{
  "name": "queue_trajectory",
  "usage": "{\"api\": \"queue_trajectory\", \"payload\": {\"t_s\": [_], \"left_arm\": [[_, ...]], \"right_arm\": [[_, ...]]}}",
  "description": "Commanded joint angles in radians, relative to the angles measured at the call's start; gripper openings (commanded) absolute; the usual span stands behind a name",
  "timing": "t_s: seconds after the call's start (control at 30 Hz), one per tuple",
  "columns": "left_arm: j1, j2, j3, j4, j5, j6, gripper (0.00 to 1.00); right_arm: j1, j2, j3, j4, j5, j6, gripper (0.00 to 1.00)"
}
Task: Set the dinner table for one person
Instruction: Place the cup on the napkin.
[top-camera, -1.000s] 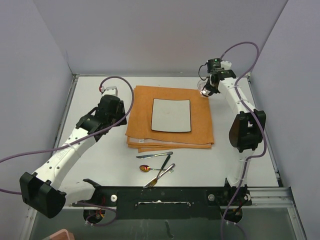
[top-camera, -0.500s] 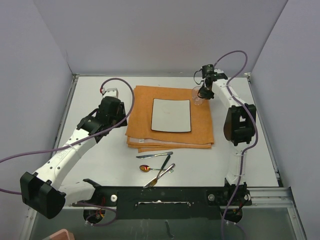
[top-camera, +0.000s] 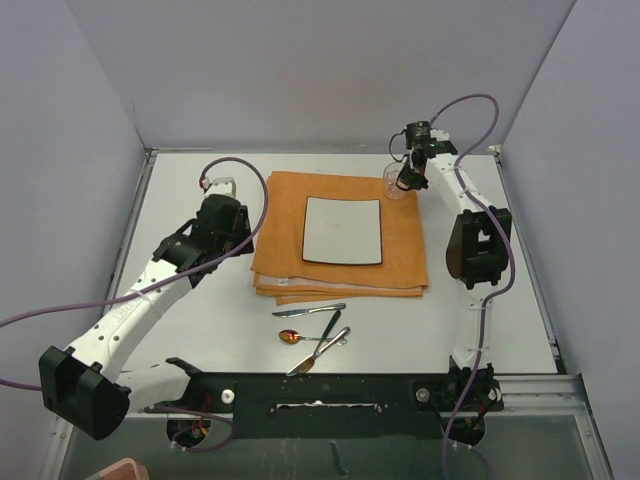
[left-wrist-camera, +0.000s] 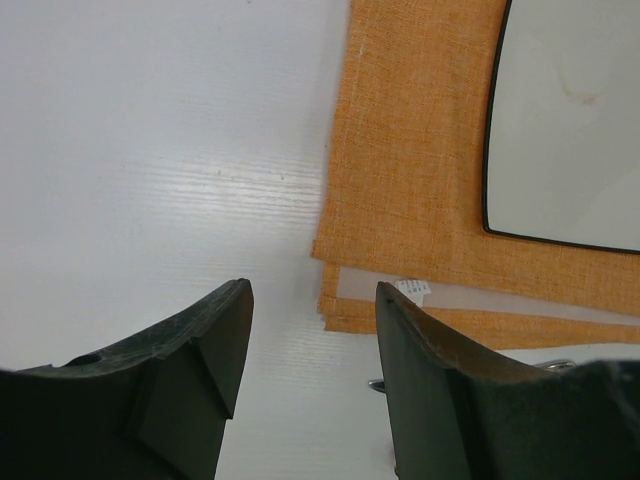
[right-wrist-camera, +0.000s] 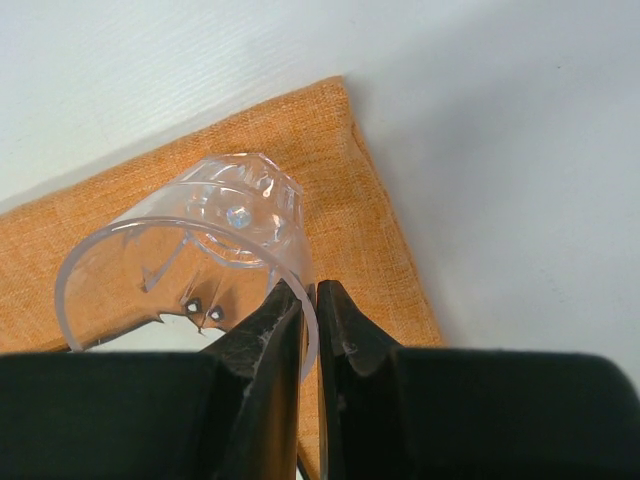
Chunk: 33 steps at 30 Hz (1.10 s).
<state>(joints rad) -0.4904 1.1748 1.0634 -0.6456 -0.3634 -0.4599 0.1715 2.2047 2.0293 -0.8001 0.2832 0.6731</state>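
The dinner table (top-camera: 190, 330) is a wide white-grey top. An orange folded cloth (top-camera: 290, 235) lies at its middle with a square white plate (top-camera: 343, 230) on it. My right gripper (top-camera: 404, 181) is shut on the rim of a clear glass (right-wrist-camera: 200, 250), held over the cloth's far right corner (right-wrist-camera: 345, 170). My left gripper (left-wrist-camera: 312, 305) is open and empty above the bare table, just left of the cloth's (left-wrist-camera: 410, 170) near left corner. A knife (top-camera: 308, 310), a spoon (top-camera: 300, 334) and a fork (top-camera: 322, 350) lie near the front.
Grey walls close the table in on three sides. The black base rail (top-camera: 320, 385) runs along the near edge. The cutlery lies loosely crossed in front of the cloth. A cloth label (left-wrist-camera: 412, 289) sticks out between the folds.
My right gripper has carried the glass from the far right of the cloth leftward, and lowered it a little. The left arm has barely moved.
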Motion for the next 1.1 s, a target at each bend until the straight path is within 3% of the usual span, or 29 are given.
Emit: {"api": "queue_trajectory", "payload": {"t_s": [0.0, 0.5, 0.6, 0.7, 0.87, 1.07], "left_arm": [[-0.007, -0.05, 0.0, 0.047, -0.015, 0.01, 0.51], [-0.015, -0.062, -0.005, 0.039, -0.055, 0.048, 0.51], [-0.017, -0.064, -0.006, 0.04, -0.055, 0.049, 0.51], [-0.017, -0.064, -0.011, 0.044, -0.058, 0.049, 0.51], [-0.016, -0.07, -0.018, 0.046, -0.056, 0.046, 0.52], [-0.018, -0.068, -0.015, 0.05, -0.055, 0.046, 0.52]], "right_arm": [[-0.019, 0.001, 0.016, 0.078, 0.02, -0.009, 0.0], [-0.031, 0.076, 0.0, 0.137, 0.01, -0.032, 0.0], [-0.029, 0.087, 0.005, 0.137, 0.007, -0.039, 0.09], [-0.028, 0.076, -0.003, 0.15, 0.013, -0.049, 0.28], [-0.011, 0.002, -0.022, 0.164, 0.067, -0.094, 0.5], [-0.002, -0.169, -0.079, 0.29, 0.106, -0.183, 0.63]]}}
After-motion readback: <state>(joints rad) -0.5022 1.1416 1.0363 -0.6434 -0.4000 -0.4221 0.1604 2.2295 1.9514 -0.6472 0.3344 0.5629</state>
